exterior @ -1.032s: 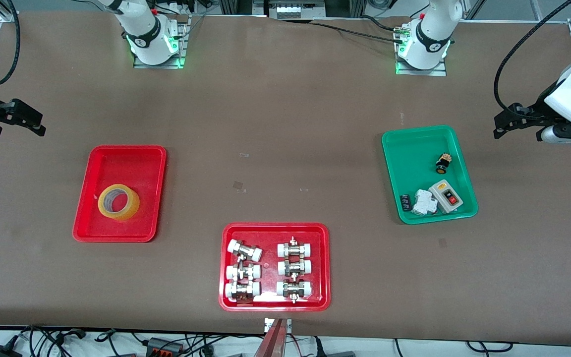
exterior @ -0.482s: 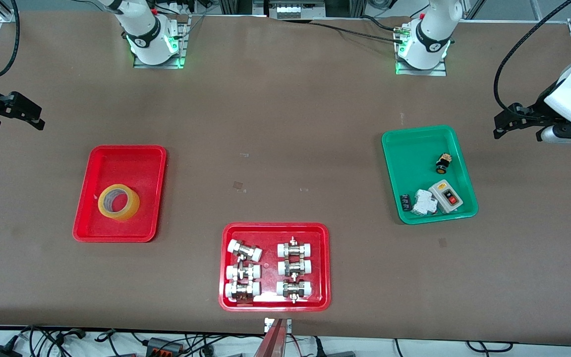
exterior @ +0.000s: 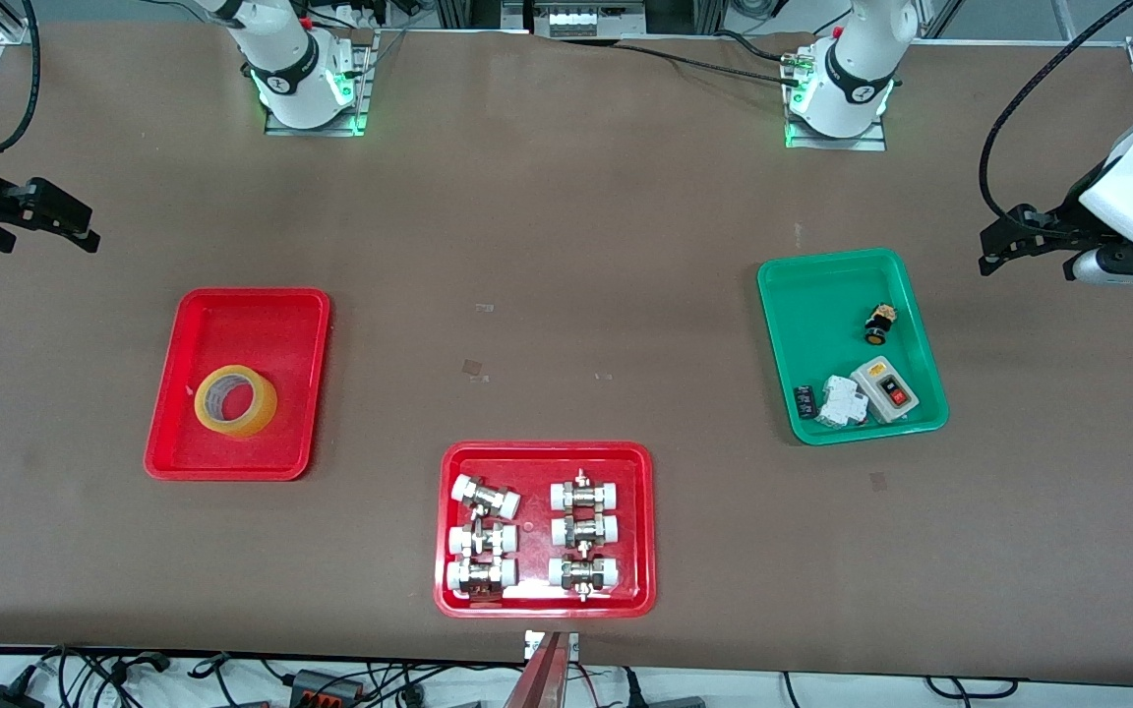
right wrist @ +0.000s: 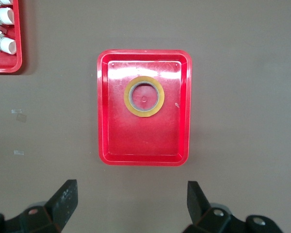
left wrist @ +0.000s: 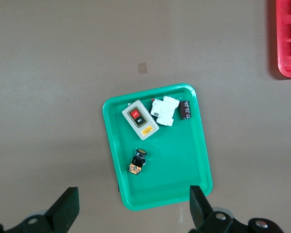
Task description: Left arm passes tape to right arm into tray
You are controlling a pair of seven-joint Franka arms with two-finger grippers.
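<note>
The tape (exterior: 235, 401), a yellowish ring, lies flat in the plain red tray (exterior: 254, 329) toward the right arm's end of the table. The right wrist view shows the tape (right wrist: 128, 97) inside the tray (right wrist: 143, 141). My right gripper (exterior: 45, 241) is open and empty over the bare table at that end, apart from the tray; its jaws (right wrist: 131, 189) stand wide. My left gripper (exterior: 1034, 258) waits open and empty over the table at the left arm's end, beside the green tray; its jaws (left wrist: 133, 199) stand wide.
A green tray (exterior: 822, 295) holds a grey switch box (exterior: 884, 389), a white part and small black parts; it also shows in the left wrist view (left wrist: 184, 184). A wider red tray (exterior: 545, 450) of metal-and-white pipe fittings sits near the front edge.
My right gripper has drifted a little toward the robots' base side of the table, still open. The tape, the trays and the left arm have not moved.
</note>
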